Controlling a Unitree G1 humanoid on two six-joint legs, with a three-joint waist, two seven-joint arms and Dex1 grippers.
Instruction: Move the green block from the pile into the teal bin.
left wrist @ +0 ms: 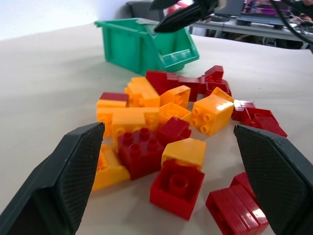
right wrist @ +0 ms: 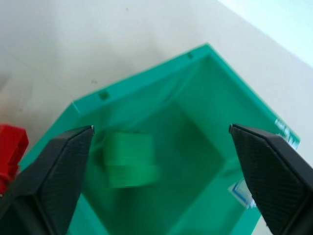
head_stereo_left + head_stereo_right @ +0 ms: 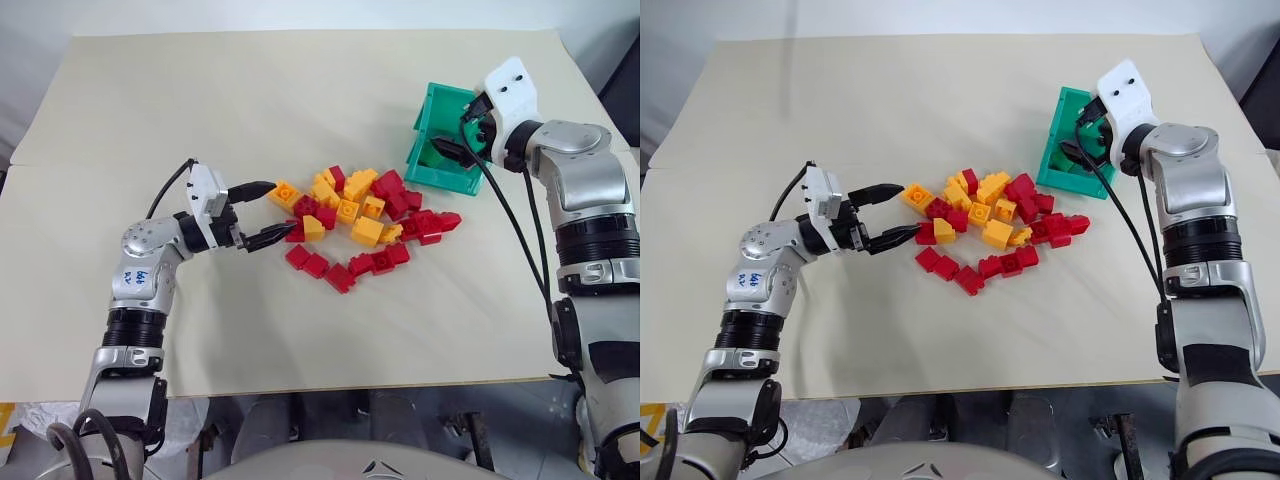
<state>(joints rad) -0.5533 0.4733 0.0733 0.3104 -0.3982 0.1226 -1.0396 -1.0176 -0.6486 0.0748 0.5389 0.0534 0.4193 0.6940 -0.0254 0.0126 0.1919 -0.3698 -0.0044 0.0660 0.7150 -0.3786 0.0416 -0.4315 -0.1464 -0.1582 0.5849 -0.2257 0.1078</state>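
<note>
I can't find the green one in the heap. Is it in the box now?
Yes, inside. The right wrist view shows the green block, blurred, within the teal bin, between the right gripper's open jaws, which are not holding it.

Bright, even light (green block (image 2: 128, 159) blurred).

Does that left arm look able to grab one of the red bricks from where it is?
Probably yes. The left pincer stands open at the edge of the pile, pointing into it, with a red brick lying just ahead between its fingers and nothing blocking.
</note>
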